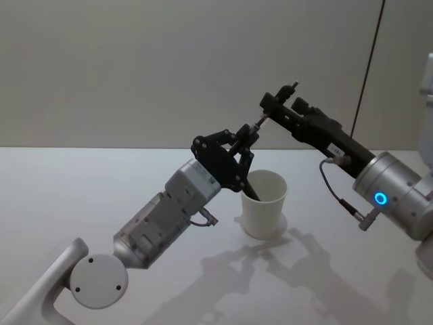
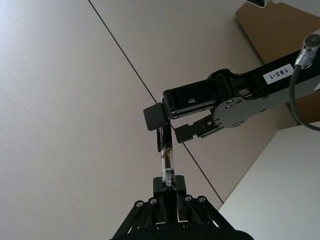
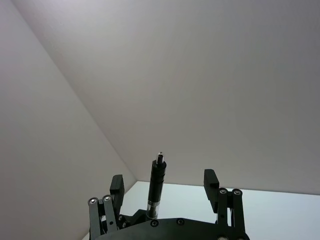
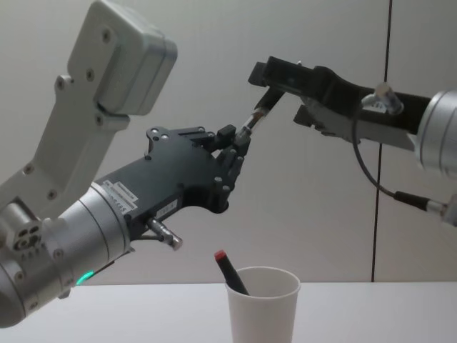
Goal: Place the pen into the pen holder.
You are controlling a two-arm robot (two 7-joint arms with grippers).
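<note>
Left gripper (image 4: 235, 146): its black fingers are pinching the lower part of a slim black pen with a clear, silver-banded barrel (image 2: 167, 167), held in the air above the cup.
Pen: it is slanting up from the left gripper toward the right gripper, its upper end lying between that gripper's fingers.
Right gripper (image 4: 282, 89): its black fingers (image 3: 210, 180) are standing spread, one on each side of the pen tip, and are not pressing on it.
Pen holder: a plain white paper cup with a rolled rim (image 1: 264, 203) is standing upright on the white table (image 1: 101, 196), below both grippers.
Cup contents: a dark pen with a red cap (image 4: 230, 271) is leaning inside against the rim.
</note>
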